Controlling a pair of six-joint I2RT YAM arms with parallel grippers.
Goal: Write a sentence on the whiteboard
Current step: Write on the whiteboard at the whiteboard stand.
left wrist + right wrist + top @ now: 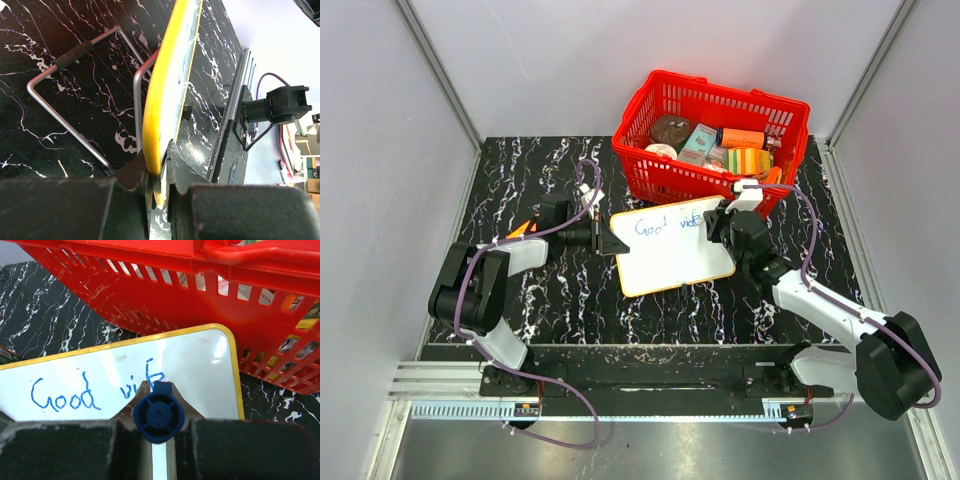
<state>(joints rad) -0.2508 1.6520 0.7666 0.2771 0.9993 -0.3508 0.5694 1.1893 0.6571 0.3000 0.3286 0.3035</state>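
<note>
The left gripper (605, 240) pinches the whiteboard (670, 258) by the red basket (665, 182) and the right gripper (718, 222) squeezes a blue marker (158, 416) over it, so a hard push could make it slip and spoil the words (65, 396).

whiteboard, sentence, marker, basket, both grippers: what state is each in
whiteboard: clamped by its edge, partly written
sentence: unfinished, "Good" plus the start of a second word
marker: gripped, tip down at the lettering
red basket: upright, holding packaged goods
left gripper: shut on the whiteboard
right gripper: shut on the marker
</note>
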